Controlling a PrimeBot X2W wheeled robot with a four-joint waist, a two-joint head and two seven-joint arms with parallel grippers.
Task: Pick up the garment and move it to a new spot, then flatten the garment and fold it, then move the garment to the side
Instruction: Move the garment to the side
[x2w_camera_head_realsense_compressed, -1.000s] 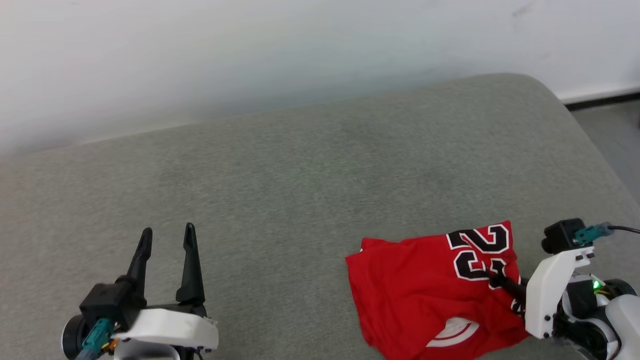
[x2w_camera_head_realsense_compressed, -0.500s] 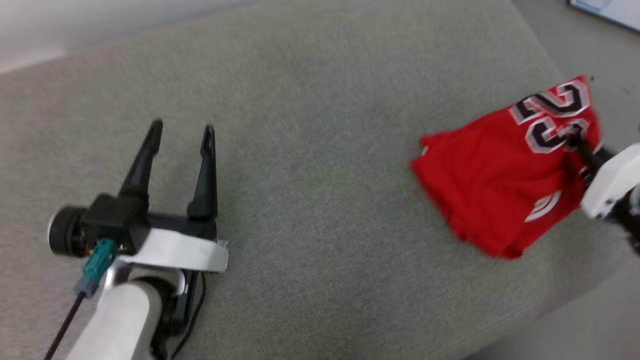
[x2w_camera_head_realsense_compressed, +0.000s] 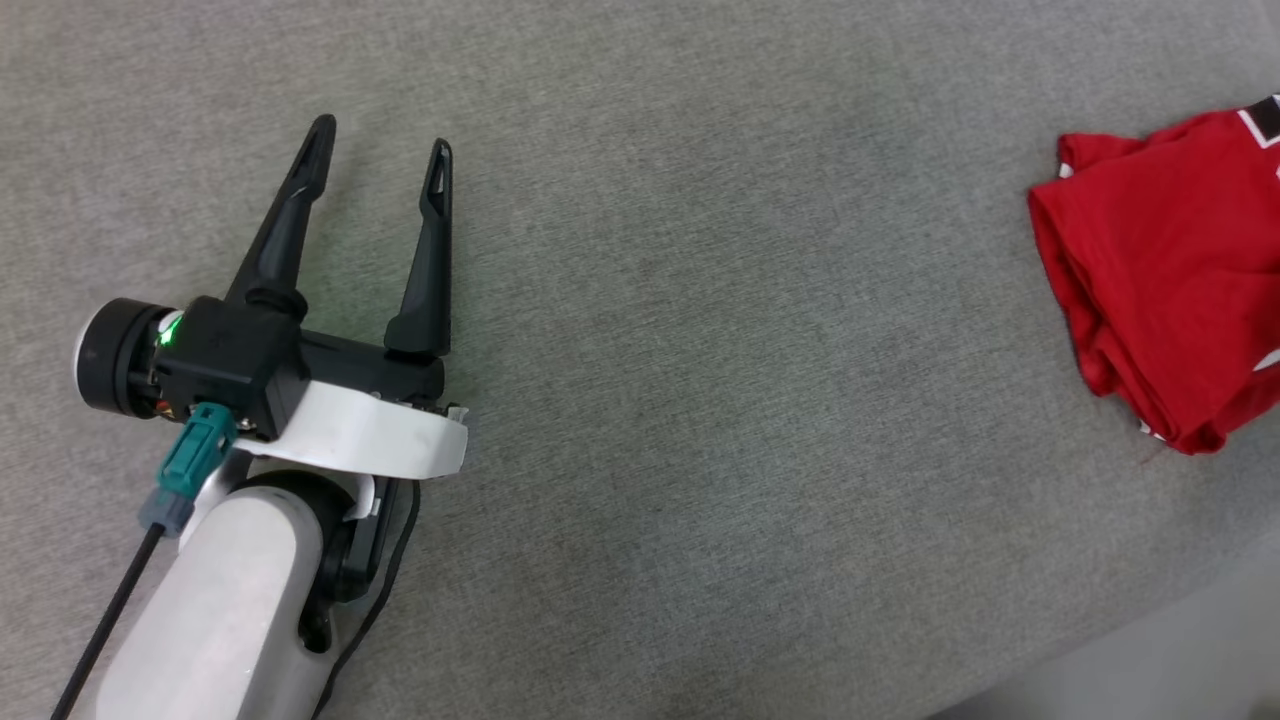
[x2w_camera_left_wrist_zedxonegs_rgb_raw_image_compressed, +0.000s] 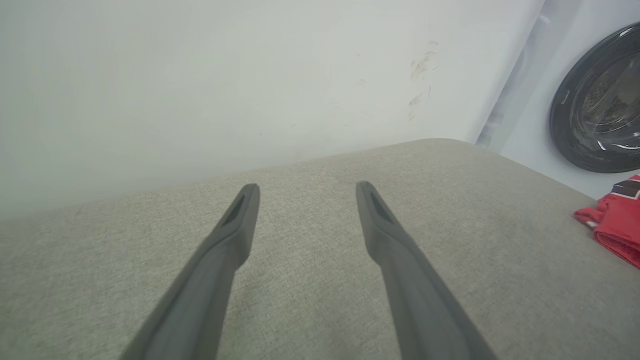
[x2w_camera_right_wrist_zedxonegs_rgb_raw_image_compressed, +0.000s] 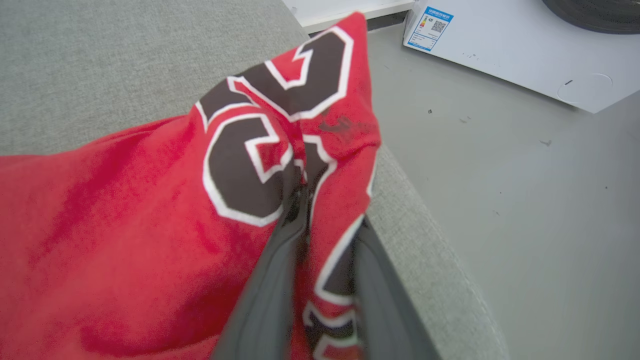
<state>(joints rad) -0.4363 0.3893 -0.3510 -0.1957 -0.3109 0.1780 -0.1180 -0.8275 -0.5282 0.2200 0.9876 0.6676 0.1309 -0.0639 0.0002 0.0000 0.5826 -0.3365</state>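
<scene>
The garment (x2w_camera_head_realsense_compressed: 1160, 270), bright red and bunched into folds, lies on the grey cushion (x2w_camera_head_realsense_compressed: 700, 350) at the head view's right edge. In the right wrist view my right gripper (x2w_camera_right_wrist_zedxonegs_rgb_raw_image_compressed: 300, 175) is shut on a raised fold of the garment (x2w_camera_right_wrist_zedxonegs_rgb_raw_image_compressed: 125, 210), at the black white-outlined lettering, near the cushion's edge. My left gripper (x2w_camera_head_realsense_compressed: 380, 135) is far to the left of the garment, hovering over bare cushion, open and holding nothing. The left wrist view shows that gripper (x2w_camera_left_wrist_zedxonegs_rgb_raw_image_compressed: 306, 187) open too, with a corner of the garment (x2w_camera_left_wrist_zedxonegs_rgb_raw_image_compressed: 617, 230) at the right.
The cushion edge (x2w_camera_right_wrist_zedxonegs_rgb_raw_image_compressed: 425, 240) drops to a grey floor (x2w_camera_right_wrist_zedxonegs_rgb_raw_image_compressed: 525, 200) just right of the garment. A white appliance (x2w_camera_right_wrist_zedxonegs_rgb_raw_image_compressed: 500, 45) stands on that floor, and a round dark washer door (x2w_camera_left_wrist_zedxonegs_rgb_raw_image_compressed: 597, 105) shows beyond the cushion. A pale wall (x2w_camera_left_wrist_zedxonegs_rgb_raw_image_compressed: 200, 90) runs behind it.
The head camera has swung down and left, so the whole picture shifted. The garment now sits at the right edge and the right gripper has left that view. My left gripper stays open.
</scene>
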